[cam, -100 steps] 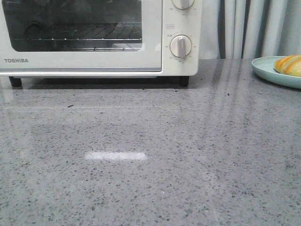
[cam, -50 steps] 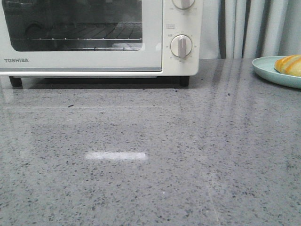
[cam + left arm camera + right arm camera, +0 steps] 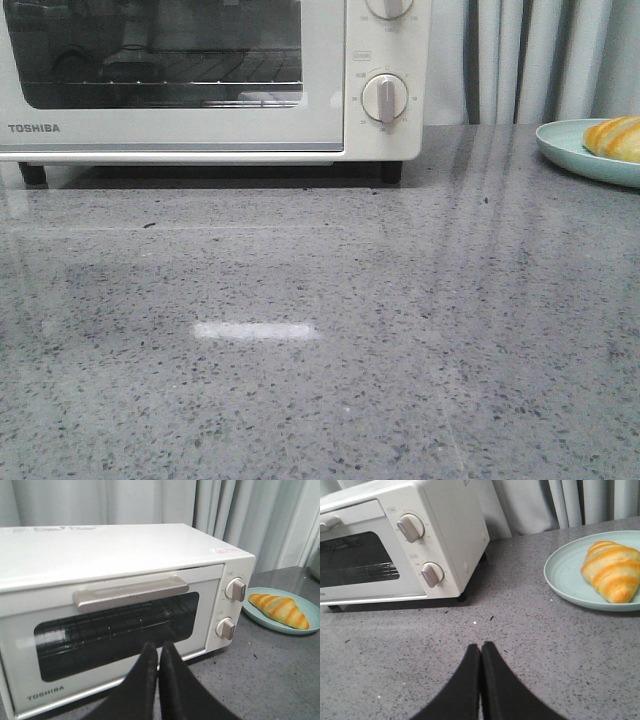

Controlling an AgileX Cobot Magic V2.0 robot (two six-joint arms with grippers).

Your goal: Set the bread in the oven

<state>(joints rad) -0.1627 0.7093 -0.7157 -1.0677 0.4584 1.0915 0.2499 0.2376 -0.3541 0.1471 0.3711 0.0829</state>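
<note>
Countertop (image 3: 320, 380) nearest, grey speckled stone, nothing on the near stretch in the front view. Neither arm shows there; only the wrist views show them.

Left gripper (image 3: 159, 652): fingers pressed together, nothing held, hovering in front of the oven (image 3: 115, 615) door, below the handle (image 3: 131, 592). Right gripper (image 3: 480, 652): fingers together too, empty, over bare counter, with the plate (image 3: 565, 575) off toward 2 o'clock in the front view.

Further back: oven at 11 o'clock, door shut, wire rack visible through the glass, two dials (image 3: 384, 98) on its right panel. Bread (image 3: 612, 570) lies on the pale green plate, well apart from the oven, untouched.

Judgement: task not yet begun in effect; door has to come open first, and the left arm is placed for it.

To do that well:
- spread the left fingers before reaching, then close around the handle bar, near its middle so the door does not twist;
- pull outward and down along the door's arc, not straight back, or the light oven may slide on the smooth stone;
- keep the right arm clear of the swinging door, ready over the plate;
- grip the bread across its thick middle, gently; glossy crust may slip.
</note>
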